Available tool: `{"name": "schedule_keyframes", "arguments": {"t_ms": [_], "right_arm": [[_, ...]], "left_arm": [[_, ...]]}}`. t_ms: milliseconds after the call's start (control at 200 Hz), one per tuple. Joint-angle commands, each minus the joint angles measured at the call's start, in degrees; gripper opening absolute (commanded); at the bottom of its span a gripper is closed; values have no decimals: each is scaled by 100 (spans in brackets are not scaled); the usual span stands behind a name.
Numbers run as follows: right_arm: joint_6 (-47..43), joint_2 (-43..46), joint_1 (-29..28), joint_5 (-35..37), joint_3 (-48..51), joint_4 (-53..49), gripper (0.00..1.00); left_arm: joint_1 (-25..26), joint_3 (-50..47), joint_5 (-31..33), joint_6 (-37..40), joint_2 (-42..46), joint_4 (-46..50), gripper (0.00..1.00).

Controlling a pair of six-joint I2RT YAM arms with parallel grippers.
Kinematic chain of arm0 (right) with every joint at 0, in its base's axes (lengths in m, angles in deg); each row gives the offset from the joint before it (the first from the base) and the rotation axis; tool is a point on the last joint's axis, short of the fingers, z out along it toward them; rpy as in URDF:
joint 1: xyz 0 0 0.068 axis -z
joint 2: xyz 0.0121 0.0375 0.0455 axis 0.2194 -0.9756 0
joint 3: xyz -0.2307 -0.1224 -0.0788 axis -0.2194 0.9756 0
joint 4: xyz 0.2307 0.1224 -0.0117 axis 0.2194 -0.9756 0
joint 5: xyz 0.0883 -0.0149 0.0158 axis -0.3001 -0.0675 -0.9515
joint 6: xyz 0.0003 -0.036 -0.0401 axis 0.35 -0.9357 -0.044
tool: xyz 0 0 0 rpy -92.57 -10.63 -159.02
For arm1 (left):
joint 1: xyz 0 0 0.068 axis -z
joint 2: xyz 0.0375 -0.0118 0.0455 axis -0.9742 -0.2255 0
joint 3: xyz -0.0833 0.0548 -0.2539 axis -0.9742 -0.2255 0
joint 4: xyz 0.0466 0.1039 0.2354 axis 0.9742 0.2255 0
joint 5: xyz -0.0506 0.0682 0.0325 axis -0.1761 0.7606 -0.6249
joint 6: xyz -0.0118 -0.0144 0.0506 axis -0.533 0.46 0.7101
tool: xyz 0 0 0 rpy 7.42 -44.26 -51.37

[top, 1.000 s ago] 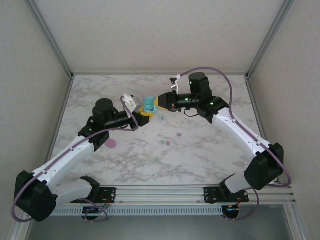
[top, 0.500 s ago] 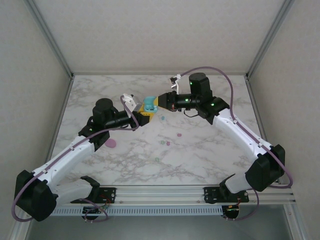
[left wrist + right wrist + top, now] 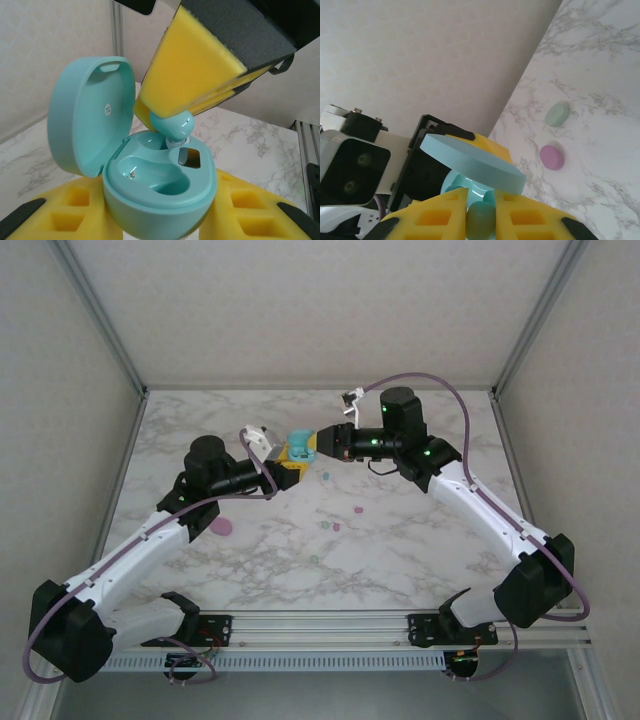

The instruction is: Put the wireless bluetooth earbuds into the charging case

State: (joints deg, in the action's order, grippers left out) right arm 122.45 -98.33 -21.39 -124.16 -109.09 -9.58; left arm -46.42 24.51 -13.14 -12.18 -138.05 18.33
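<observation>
One cyan earbud (image 3: 172,125) hangs just over the open case (image 3: 125,200), back socket, not seated | right pincer (image 3: 481,214) pinching it, left pincer (image 3: 281,468) clamped on the case | we reckon seating this bud is left to do

The case (image 3: 155,200) is showing smooth, glossy moulded plastic, catching soft highlights. The earbud (image 3: 172,124) is gleaming the same way. The yellow pads (image 3: 195,70) are looking like matt, smooth rubber. The table (image 3: 420,550) is presenting a smooth marble-pattern face with low sheen; the frame rails (image 3: 330,623) are reading as ribbed bare metal.
</observation>
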Motion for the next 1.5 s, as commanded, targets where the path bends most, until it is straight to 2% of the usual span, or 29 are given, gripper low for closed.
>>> {"name": "schedule_keyframes", "arguments": {"t_ms": [0,75,260,681,986,1271,1492], "right_arm": [[-353,87,-58,166,-87,-383,22],[-375,90,-59,176,-115,-413,23],[-316,99,-65,208,-189,-427,35],[-244,304,-77,397,-306,-619,42],[-273,350,-84,423,-338,-736,37],[-275,206,-127,370,-449,-756,25],[-344,134,-153,446,-525,-876,25]], "left_arm": [[66,198,-203,-59,1,-319,29],[66,194,-195,-67,2,-334,29],[66,199,-192,-68,-6,-335,29],[80,163,-125,-24,1,-248,29],[75,189,-107,3,-68,-217,28],[74,205,-133,20,-68,-173,28],[83,226,-135,37,-68,-151,28]]}}
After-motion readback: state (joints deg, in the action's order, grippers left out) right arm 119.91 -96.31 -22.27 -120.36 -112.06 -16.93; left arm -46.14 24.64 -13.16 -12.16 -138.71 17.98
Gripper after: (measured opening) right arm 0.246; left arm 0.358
